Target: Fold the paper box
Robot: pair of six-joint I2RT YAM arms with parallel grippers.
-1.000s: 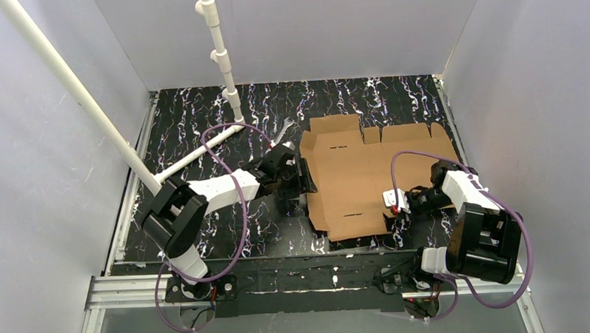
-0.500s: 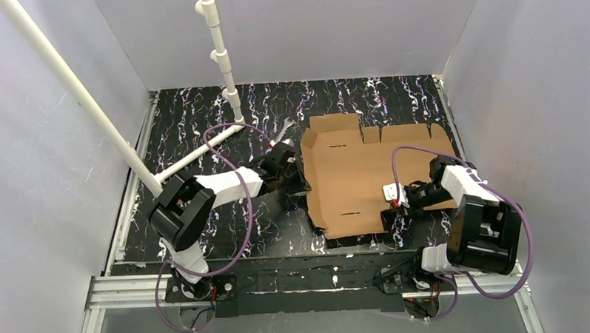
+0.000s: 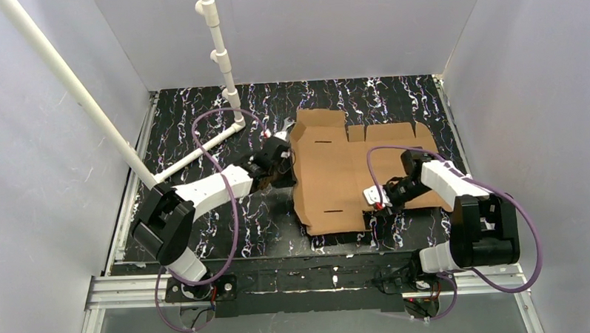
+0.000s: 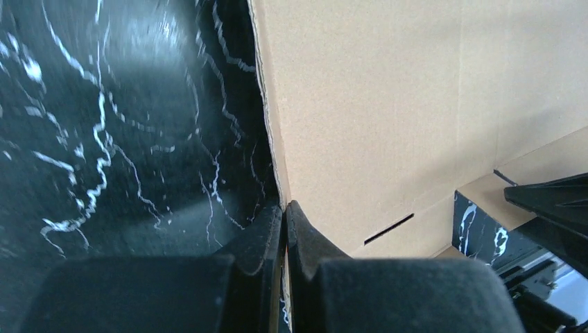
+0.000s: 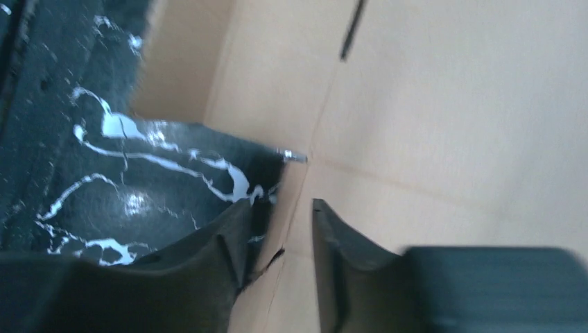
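Observation:
The paper box (image 3: 329,176) is a flat brown cardboard sheet with flaps and slots, lying on the black marbled table. Its left panel is tilted up off the table. My left gripper (image 3: 285,169) is shut on the sheet's left edge; in the left wrist view the cardboard edge (image 4: 274,139) runs straight into the closed left gripper (image 4: 284,208). My right gripper (image 3: 376,206) sits at the sheet's near right part. In the right wrist view the right gripper (image 5: 281,205) stands open, with a cardboard flap edge (image 5: 291,208) between its fingers.
A white pipe frame (image 3: 78,96) slants across the back left, with an upright pipe (image 3: 220,58) to the left of the box. A metal wrench (image 3: 282,125) lies just beyond the left gripper. Grey walls close in three sides. An aluminium rail (image 3: 133,290) runs along the near edge.
The left gripper closed on the sheet's left edge and lifted it. The whole sheet slid left, and the right gripper followed it left, its jaws narrowing and then widening again.

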